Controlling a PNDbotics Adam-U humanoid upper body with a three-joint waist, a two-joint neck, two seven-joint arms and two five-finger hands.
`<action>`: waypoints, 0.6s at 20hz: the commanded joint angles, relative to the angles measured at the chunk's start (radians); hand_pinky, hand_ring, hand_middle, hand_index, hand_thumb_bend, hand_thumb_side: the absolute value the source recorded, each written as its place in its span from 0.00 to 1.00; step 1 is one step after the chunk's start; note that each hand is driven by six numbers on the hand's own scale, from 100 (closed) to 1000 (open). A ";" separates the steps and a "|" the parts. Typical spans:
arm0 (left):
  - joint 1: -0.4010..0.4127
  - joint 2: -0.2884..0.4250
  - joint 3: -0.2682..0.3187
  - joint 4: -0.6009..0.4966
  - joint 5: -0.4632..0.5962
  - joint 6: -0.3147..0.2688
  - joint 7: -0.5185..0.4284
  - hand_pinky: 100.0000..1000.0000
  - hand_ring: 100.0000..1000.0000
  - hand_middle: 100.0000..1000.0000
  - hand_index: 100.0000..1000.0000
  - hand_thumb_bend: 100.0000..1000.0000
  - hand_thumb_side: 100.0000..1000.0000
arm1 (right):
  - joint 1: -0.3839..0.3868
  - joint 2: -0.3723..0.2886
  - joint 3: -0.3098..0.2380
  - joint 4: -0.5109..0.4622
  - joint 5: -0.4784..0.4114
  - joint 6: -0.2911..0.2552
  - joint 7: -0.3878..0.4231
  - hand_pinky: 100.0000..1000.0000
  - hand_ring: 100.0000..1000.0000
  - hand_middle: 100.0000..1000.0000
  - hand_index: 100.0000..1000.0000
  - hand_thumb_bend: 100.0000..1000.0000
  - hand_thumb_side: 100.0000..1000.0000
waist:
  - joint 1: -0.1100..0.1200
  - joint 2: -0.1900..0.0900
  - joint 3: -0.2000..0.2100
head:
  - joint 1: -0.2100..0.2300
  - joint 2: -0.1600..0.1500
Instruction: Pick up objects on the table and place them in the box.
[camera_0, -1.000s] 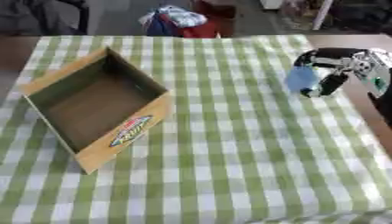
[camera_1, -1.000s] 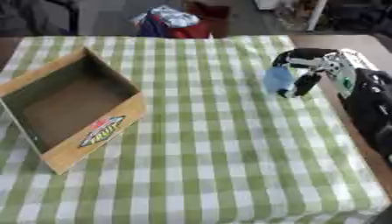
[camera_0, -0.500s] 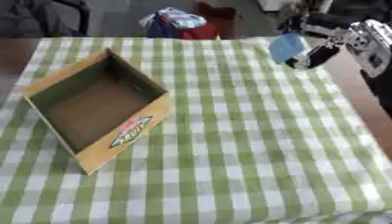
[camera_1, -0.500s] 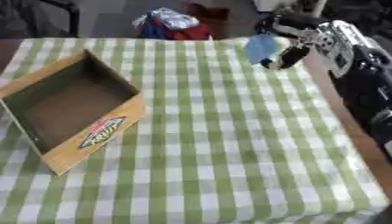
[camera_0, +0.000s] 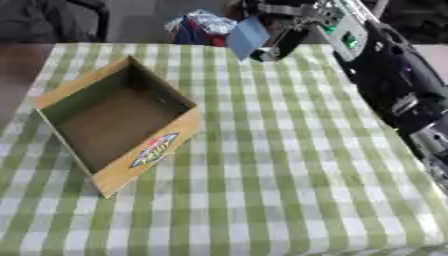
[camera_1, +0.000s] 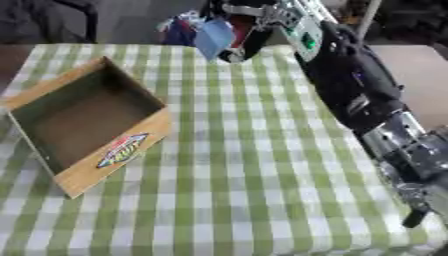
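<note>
My right hand is raised above the far middle of the table, its fingers curled round a light blue block that hangs tilted in the air. The right arm stretches from the lower right up to it. An open cardboard box with a colourful label on its front wall sits on the left of the table, with nothing visible inside. The blue object is to the right of and beyond the box. My left hand shows in neither view.
A green and white checked cloth covers the table. Beyond the far edge lies a heap of blue, red and white things. A dark chair stands at the far left.
My right hand has lifted the blue object from the table's right side and carried it up and leftward, towards the far middle. The view has also shifted.
</note>
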 joint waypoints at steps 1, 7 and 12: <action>-0.018 0.002 -0.008 -0.019 0.010 -0.003 -0.009 0.61 0.56 0.61 0.67 0.00 0.64 | -0.044 0.044 -0.010 0.028 0.028 0.000 0.016 0.80 0.97 0.88 0.44 0.00 0.05 | 0.005 -0.013 0.013 | -0.017 0.005; -0.028 -0.004 -0.016 -0.019 0.018 -0.005 -0.019 0.61 0.56 0.61 0.67 0.00 0.64 | -0.077 0.145 -0.009 0.081 0.102 -0.008 0.031 0.81 0.97 0.88 0.45 0.00 0.06 | 0.004 -0.011 0.054 | -0.042 0.005; -0.032 -0.007 -0.018 -0.019 0.022 -0.008 -0.023 0.61 0.56 0.61 0.67 0.00 0.64 | -0.086 0.201 0.001 0.083 0.163 -0.036 0.028 0.82 0.96 0.88 0.46 0.00 0.06 | 0.002 -0.011 0.070 | -0.049 0.005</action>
